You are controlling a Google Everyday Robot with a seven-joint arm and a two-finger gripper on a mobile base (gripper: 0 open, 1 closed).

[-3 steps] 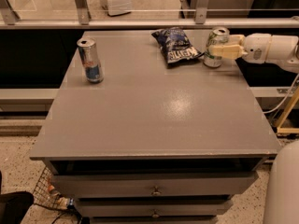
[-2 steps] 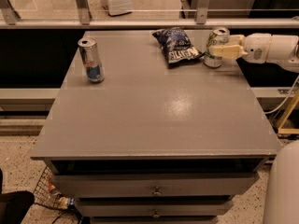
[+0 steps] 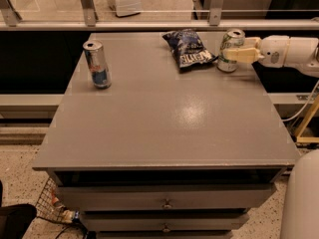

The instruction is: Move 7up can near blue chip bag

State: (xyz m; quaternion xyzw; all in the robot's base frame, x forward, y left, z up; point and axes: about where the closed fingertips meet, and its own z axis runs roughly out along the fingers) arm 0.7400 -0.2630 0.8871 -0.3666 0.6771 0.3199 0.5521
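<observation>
Hand [image 3: 231, 55] at the counter's [image 3: 164, 128] far right corner releases the upright 7up can [image 3: 233, 38] just beside the blue chip bag [image 3: 188, 49]

Cream tool [image 3: 228, 53] at silver-green 7up can [image 3: 233, 38]; glossy blue chip bag [image 3: 188, 49].

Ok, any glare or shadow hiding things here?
Camera view: soft glare on the table right of centre hides nothing; the tool at the 7up can, far right beside the blue chip bag, is evenly lit; the drawers below are dim.
</observation>
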